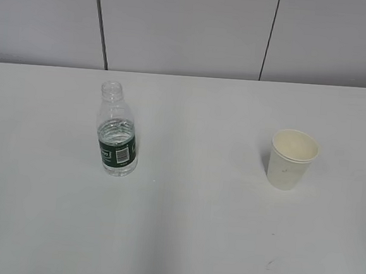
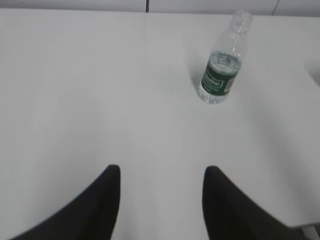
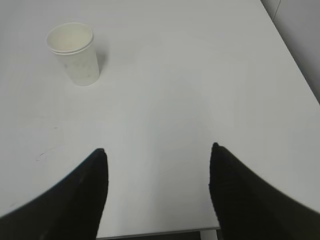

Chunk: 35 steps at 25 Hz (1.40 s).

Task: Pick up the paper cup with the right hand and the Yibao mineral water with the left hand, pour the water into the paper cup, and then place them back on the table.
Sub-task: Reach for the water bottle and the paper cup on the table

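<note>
Yibao mineral water (image 1: 117, 138) stands upright and capless, left on the table (image 1: 188, 226), its green label's writing too blurred to read. Well right stands the paper cup (image 1: 291, 159). Left hand (image 2: 161, 171) and right hand (image 3: 158, 151) both gape apart, holding nothing.

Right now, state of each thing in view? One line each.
Yibao mineral water: upright on the table, capless, partly filled, not gripped.
Paper cup: upright, looks empty, not gripped.
Left hand: open, short of the bottle, holding nothing.
Right hand: open, short of the cup, holding nothing.
</note>
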Tool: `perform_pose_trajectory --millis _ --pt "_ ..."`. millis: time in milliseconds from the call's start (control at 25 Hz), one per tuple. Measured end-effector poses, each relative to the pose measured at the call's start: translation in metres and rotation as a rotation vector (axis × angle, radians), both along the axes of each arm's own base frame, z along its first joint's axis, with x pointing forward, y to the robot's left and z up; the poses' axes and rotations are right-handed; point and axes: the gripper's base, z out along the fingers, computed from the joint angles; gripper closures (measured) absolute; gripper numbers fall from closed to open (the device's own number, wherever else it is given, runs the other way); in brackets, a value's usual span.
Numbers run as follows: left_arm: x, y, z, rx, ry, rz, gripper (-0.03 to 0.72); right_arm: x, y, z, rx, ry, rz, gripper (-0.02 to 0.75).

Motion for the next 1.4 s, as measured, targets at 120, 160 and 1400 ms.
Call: perform_pose_trajectory --millis 120,160,1400 --pt "0.003 0.003 0.011 0.017 -0.103 0.023 0.346 0.004 0.000 0.010 -0.004 -0.055 0.008 0.238" --pt "0.006 0.003 0.015 0.020 -0.131 0.028 0.346 0.008 0.001 0.012 -0.006 -0.069 0.012 0.238" --pt "0.170 -0.011 -0.044 -0.059 -0.287 0.052 0.346 0.158 0.019 -0.026 0.039 -0.293 0.160 0.239"
